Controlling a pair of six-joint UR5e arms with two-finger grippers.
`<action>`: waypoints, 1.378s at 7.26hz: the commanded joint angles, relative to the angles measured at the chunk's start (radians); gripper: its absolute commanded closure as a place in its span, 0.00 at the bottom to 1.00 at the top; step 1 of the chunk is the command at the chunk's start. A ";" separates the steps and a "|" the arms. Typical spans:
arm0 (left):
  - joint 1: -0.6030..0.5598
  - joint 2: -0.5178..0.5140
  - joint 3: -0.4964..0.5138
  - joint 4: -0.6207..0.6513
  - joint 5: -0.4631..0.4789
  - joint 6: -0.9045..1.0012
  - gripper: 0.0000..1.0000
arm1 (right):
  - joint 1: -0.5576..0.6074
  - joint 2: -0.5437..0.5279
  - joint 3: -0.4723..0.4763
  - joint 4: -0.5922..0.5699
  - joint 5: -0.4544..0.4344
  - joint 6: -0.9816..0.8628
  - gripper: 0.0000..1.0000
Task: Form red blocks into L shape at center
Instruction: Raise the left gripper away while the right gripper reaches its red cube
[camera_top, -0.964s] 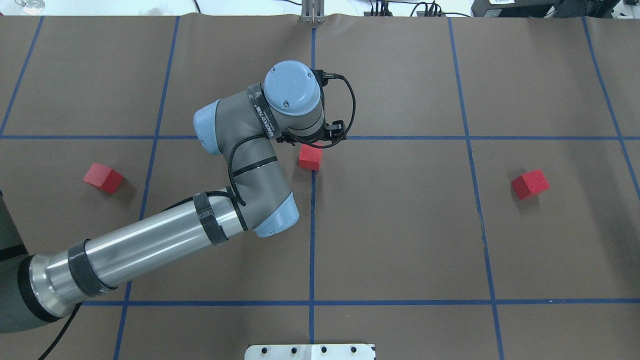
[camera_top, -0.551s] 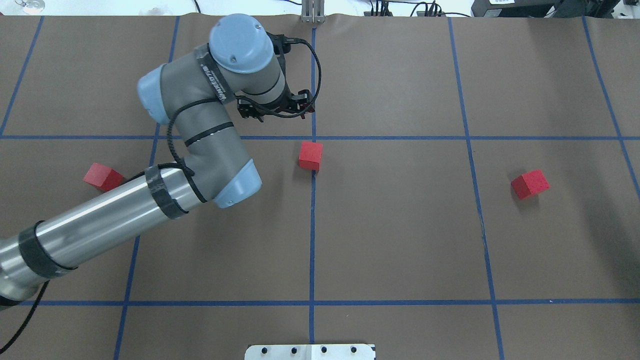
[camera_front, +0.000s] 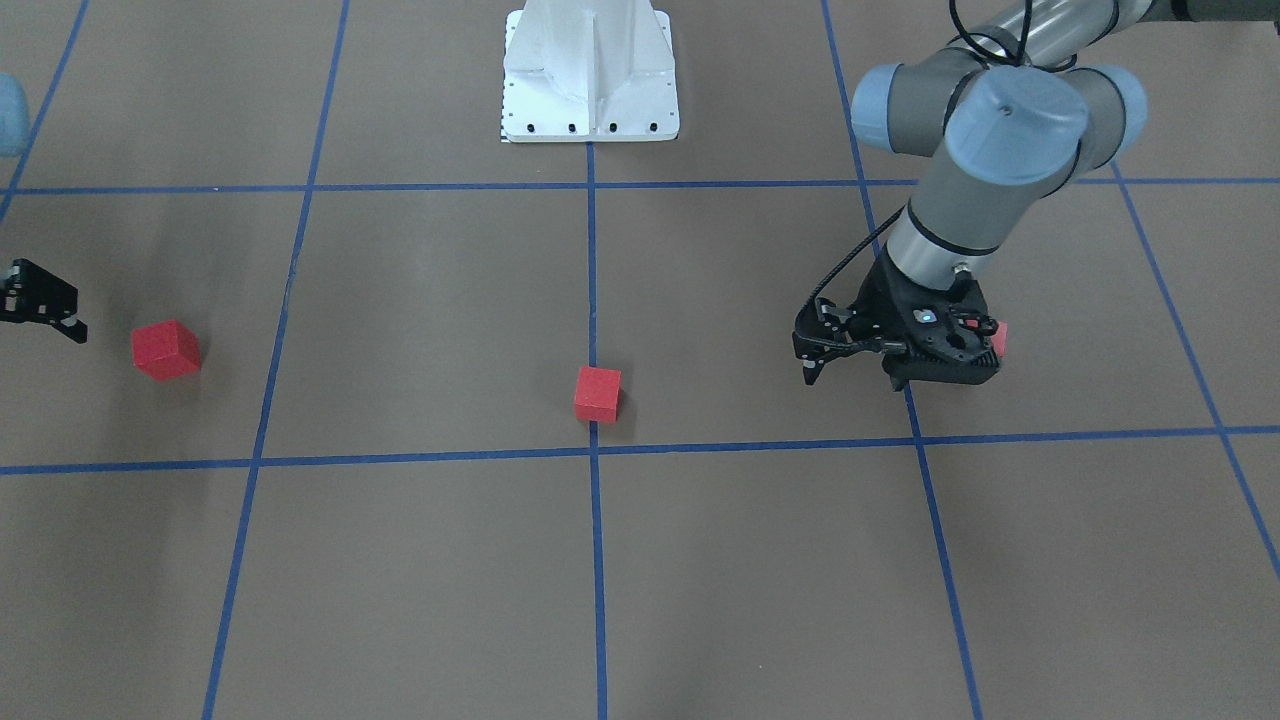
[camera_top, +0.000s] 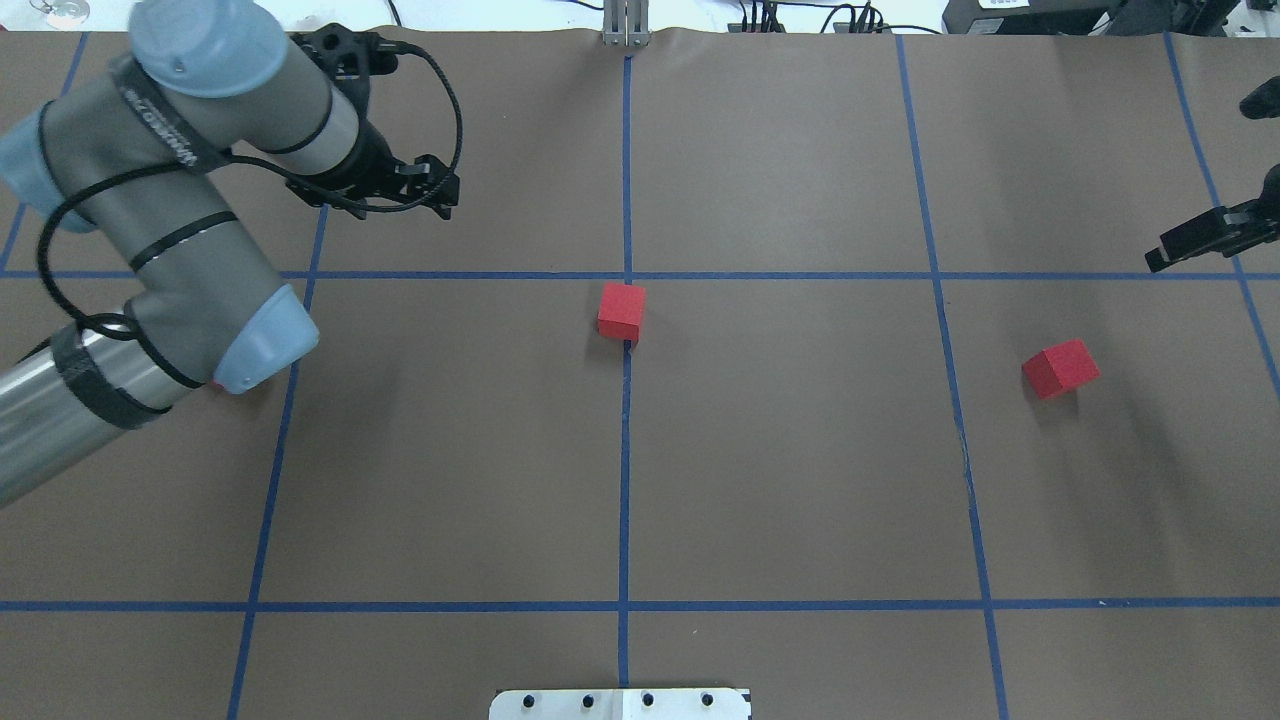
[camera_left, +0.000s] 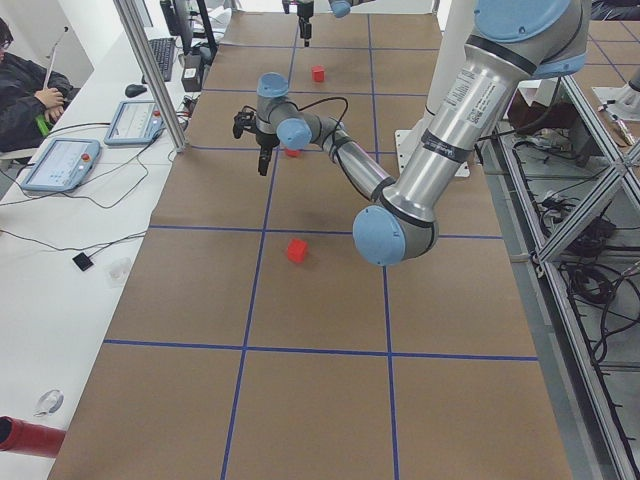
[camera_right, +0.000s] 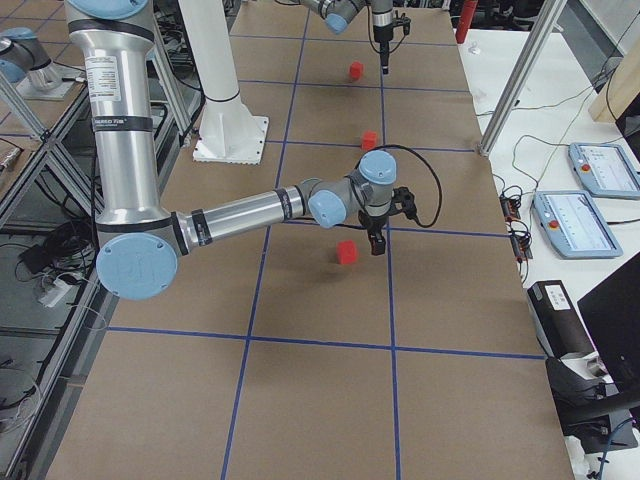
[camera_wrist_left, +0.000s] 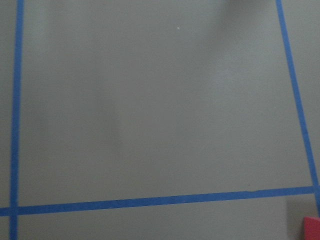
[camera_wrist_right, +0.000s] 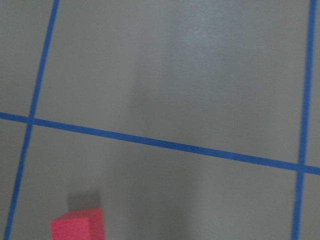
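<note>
One red block (camera_top: 621, 311) sits on the middle tape line, just on the robot's side of the center (camera_top: 627, 275). The other two lie well apart on the worktop (camera_top: 800, 480): the right-hand block (camera_top: 1060, 368) in the open, the left-hand block (camera_front: 999, 340) mostly hidden behind the left tool (camera_front: 855, 372), whose fingers look apart and empty. The right tool (camera_front: 50, 308) shows only partly, but it is open. The likely risks are two: an off-centre descent could clip the half-hidden cube, and a second cube pushed in could shove the placed one away.
</note>
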 joint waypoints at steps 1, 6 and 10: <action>-0.016 0.018 -0.010 0.000 -0.013 0.016 0.00 | -0.099 0.002 0.000 0.006 -0.024 0.003 0.01; -0.018 0.021 -0.006 -0.009 -0.013 0.016 0.00 | -0.184 0.000 -0.085 0.001 -0.035 -0.003 0.01; -0.018 0.028 -0.010 -0.011 -0.013 0.015 0.00 | -0.193 0.004 -0.107 0.001 -0.033 -0.002 0.44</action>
